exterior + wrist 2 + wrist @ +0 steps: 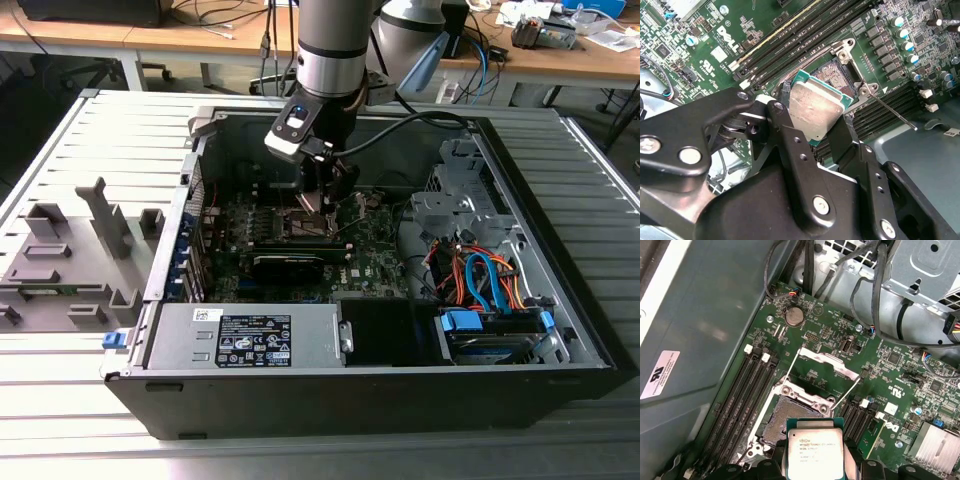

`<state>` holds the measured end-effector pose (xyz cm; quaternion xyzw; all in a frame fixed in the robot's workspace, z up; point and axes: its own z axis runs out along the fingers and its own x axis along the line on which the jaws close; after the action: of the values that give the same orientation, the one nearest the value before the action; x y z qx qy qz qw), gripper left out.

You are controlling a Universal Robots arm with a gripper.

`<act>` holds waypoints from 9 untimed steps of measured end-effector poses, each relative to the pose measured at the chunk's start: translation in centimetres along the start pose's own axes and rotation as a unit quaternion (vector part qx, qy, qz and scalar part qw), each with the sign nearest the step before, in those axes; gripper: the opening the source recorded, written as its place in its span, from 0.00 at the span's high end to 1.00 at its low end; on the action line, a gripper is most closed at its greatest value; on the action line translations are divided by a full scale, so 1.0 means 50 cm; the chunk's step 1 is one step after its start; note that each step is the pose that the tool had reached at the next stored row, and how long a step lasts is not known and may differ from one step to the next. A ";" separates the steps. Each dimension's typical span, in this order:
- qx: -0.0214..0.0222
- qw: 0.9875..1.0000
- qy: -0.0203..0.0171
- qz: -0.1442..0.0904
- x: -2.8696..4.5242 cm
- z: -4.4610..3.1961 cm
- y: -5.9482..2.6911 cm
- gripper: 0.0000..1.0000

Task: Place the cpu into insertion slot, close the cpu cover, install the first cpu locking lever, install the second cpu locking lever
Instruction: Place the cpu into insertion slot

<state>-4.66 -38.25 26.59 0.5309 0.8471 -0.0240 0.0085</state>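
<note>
While the light-grey slatted metal counter (70,400) carries a large black computer case (380,400) lying open on its side, the silver-and-black robot arm (335,50) reaches down into it over the green motherboard (805,335). Its black claw (807,120) is clenched on the cpu (815,452), a small flat square chip with a silvery-grey metal face and a green edge, with one finger against each of two opposite sides. The chip hangs over the insertion slot (785,412), a square dark socket with a silvery-black rim. It overlaps one side of the socket in both wrist views and is not seated. The cpu cover (829,362), a dull silver frame plate, stands open at the side of the socket away from the chip. Two thin wire locking levers (845,390) stand raised and unlatched.
</note>
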 end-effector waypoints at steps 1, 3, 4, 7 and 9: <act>0.000 1.000 0.000 0.001 0.000 0.000 0.000 0.46; 0.000 1.000 0.000 0.003 0.000 0.000 0.000 0.46; 0.000 1.000 0.000 0.003 0.000 0.000 0.000 0.46; 0.000 1.000 0.000 0.006 0.000 0.000 0.000 0.46; 0.000 1.000 0.000 0.007 0.000 0.000 0.000 0.46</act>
<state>-4.66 -38.25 26.58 0.5369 0.8433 -0.0240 0.0083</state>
